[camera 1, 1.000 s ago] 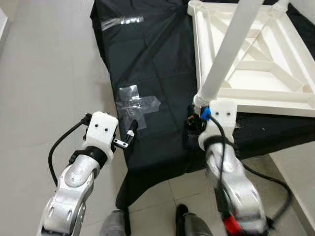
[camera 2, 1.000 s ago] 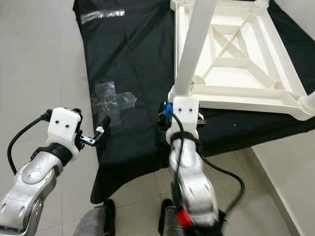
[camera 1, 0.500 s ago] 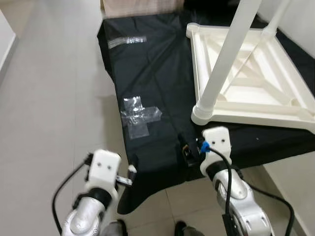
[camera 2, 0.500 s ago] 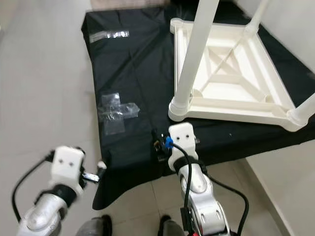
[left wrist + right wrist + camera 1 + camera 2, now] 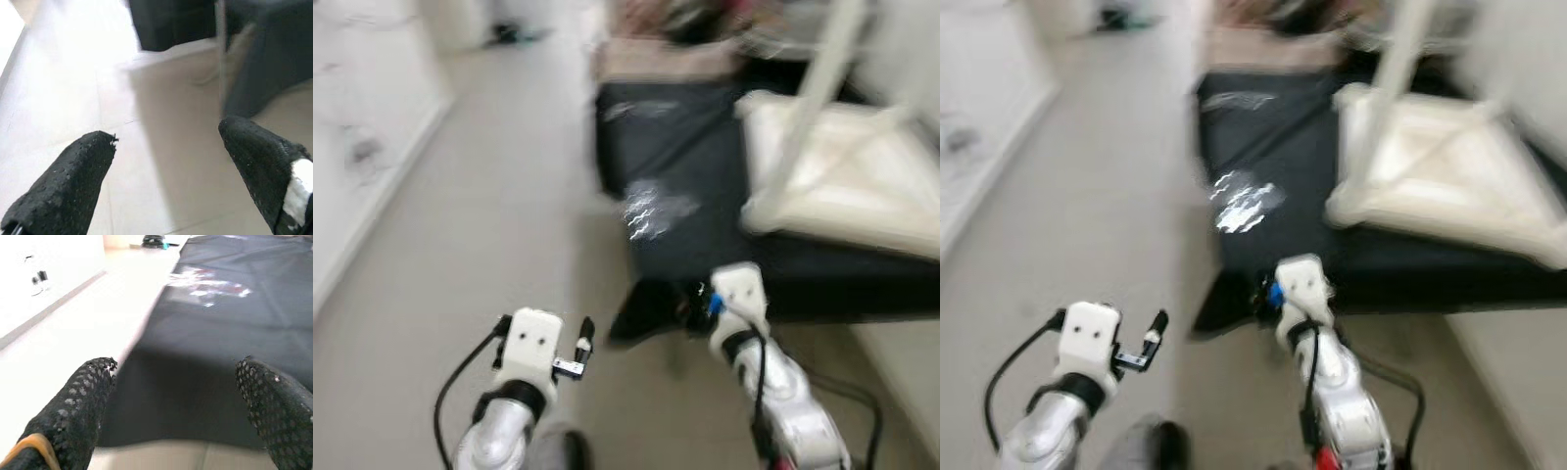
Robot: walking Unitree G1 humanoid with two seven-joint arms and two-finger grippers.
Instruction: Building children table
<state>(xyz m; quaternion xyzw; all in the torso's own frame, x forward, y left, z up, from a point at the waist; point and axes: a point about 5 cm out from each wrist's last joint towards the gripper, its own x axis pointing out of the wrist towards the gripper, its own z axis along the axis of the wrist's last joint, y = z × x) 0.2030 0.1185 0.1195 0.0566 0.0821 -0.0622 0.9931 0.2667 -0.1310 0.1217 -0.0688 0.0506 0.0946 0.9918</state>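
Note:
The white children's table (image 5: 842, 186) lies upside down on a black cloth (image 5: 675, 157), with one white leg (image 5: 818, 88) standing up from its near corner. The eye views are blurred. My left gripper (image 5: 582, 343) is open over the bare floor, left of the cloth's near edge; in the left wrist view its fingers (image 5: 63, 186) are wide apart with floor tiles between them. My right gripper (image 5: 690, 299) is open just in front of the cloth's hanging edge, holding nothing. In the right wrist view its fingers (image 5: 73, 411) frame the black cloth (image 5: 220, 342).
A patch of clear tape (image 5: 651, 208) is stuck on the cloth left of the table. A white wall with a baseboard (image 5: 372, 206) runs along the left of the beige floor. Blurred objects stand at the far end of the cloth.
The whole view has pulled back and blurred, so the camera moved. The right gripper, near the leg's base a second ago, is now clear of the table in front of the cloth.

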